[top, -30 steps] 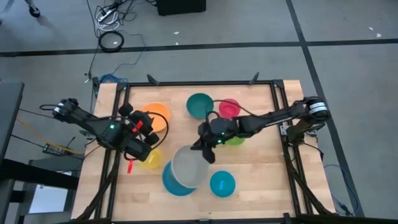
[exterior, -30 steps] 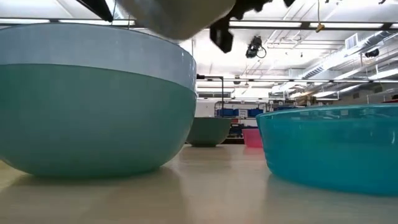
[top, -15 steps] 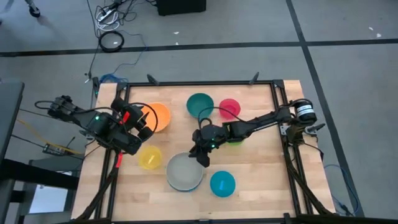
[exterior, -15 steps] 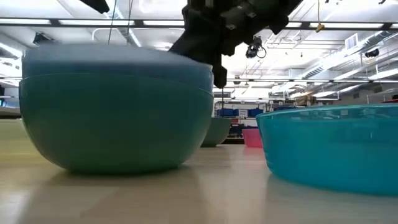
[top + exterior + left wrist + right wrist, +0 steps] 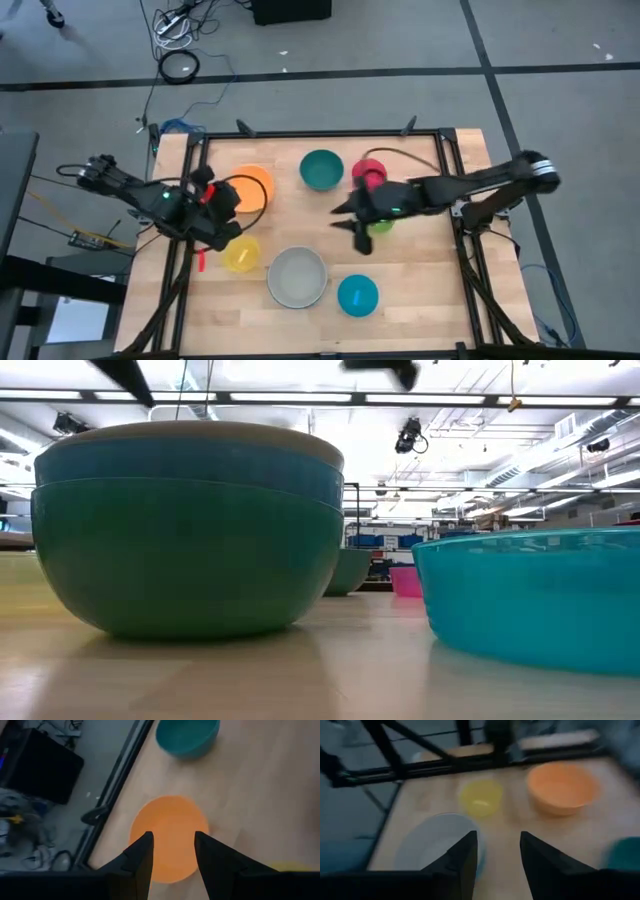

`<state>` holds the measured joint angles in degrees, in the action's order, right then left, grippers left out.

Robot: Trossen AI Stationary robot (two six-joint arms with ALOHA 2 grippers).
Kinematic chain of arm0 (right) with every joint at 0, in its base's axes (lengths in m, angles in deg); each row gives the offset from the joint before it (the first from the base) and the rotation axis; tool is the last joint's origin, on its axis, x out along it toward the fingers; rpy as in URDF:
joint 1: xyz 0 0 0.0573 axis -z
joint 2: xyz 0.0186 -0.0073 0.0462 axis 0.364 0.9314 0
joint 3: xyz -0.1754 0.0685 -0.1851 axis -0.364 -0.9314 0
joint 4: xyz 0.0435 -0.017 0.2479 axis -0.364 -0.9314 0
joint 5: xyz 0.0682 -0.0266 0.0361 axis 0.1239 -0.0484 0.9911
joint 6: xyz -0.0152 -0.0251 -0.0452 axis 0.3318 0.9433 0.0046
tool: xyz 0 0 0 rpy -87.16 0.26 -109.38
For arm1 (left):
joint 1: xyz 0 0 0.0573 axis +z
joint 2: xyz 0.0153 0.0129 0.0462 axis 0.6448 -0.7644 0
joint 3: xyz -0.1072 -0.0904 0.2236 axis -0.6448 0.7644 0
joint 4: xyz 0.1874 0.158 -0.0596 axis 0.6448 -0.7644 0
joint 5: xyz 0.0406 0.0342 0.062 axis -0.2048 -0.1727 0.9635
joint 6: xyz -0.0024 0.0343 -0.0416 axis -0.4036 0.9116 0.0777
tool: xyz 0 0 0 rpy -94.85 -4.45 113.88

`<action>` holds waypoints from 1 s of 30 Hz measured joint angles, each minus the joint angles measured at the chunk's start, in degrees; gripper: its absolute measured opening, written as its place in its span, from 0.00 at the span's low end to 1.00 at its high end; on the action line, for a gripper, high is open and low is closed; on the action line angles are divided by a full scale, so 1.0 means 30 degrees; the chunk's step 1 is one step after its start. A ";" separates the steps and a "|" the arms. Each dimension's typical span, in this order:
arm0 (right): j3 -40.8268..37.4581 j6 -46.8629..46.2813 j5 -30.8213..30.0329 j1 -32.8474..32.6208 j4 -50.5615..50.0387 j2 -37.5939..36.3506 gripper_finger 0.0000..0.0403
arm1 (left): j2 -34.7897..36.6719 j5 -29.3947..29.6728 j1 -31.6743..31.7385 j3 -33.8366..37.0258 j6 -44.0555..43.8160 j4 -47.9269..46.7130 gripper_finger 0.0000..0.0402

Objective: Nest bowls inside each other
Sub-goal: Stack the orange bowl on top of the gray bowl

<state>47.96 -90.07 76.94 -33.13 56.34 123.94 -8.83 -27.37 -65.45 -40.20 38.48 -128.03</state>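
A grey-white bowl (image 5: 297, 277) sits nested in a blue bowl (image 5: 190, 460), which sits in a green one (image 5: 190, 550), near the table's front. Standing apart on the wood are a cyan bowl (image 5: 358, 296), a yellow bowl (image 5: 240, 254), an orange bowl (image 5: 250, 187), a teal bowl (image 5: 322, 169) and a pink bowl (image 5: 368, 172). A lime green bowl (image 5: 380, 224) lies partly under my right arm. My right gripper (image 5: 348, 225) hangs open above the table's middle, holding nothing. My left gripper (image 5: 228, 225) is open above the orange bowl's near side (image 5: 170, 837).
A black metal frame (image 5: 320, 133) runs along the table's far edge and sides. Bare wood lies at the far right and between the stack and the teal bowl. Cables and dark boxes lie on the floor beyond the left edge (image 5: 40, 765).
My right gripper held the grey-white bowl tilted over the blue bowl, set it down inside and opened. It then rose and drew back toward the table's right and far side. The grey-white bowl now sits level in the stack.
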 joint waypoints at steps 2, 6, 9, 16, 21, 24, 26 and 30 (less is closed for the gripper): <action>0.0000 0.0686 -0.2423 -0.0923 -0.1111 -0.1310 0.34 | 0.0003 -0.0040 0.0410 0.1177 0.1355 0.0823 0.38; 0.0010 0.1069 -0.6464 -0.2925 -0.2606 -0.3420 0.34 | -0.0011 -0.1577 0.1341 0.3733 0.6028 0.3095 0.38; 0.0010 0.0565 -0.8163 -0.4103 -0.3641 -0.4160 0.34 | -0.0011 -0.2751 0.2202 0.5410 0.8856 0.4630 0.38; 0.0010 -0.0897 -0.9740 -0.4909 -0.5227 -0.3762 0.34 | -0.0015 -0.6186 0.5212 0.7214 1.2854 0.6459 0.38; 0.0010 -0.1027 -0.9762 -0.4621 -0.5454 -0.2835 0.34 | -0.0005 -0.8782 0.7420 0.7596 1.4636 0.7040 0.38; 0.0010 -0.1039 -0.9747 -0.4464 -0.5461 -0.2351 0.34 | -0.0011 -1.0280 0.8672 0.7686 1.5319 0.7011 0.38; 0.0010 -0.1039 -0.9746 -0.4372 -0.5459 -0.2117 0.34 | -0.0011 -1.1109 0.9380 0.7686 1.5765 0.7194 0.38; 0.0004 -0.1086 -0.9606 -0.4169 -0.5436 -0.1830 0.34 | -0.0011 -1.1538 1.0478 0.7686 1.6571 0.7185 0.38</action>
<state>47.98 -93.33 48.13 -45.63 40.03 118.45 -8.86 -61.98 -34.02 -17.14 88.19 -106.47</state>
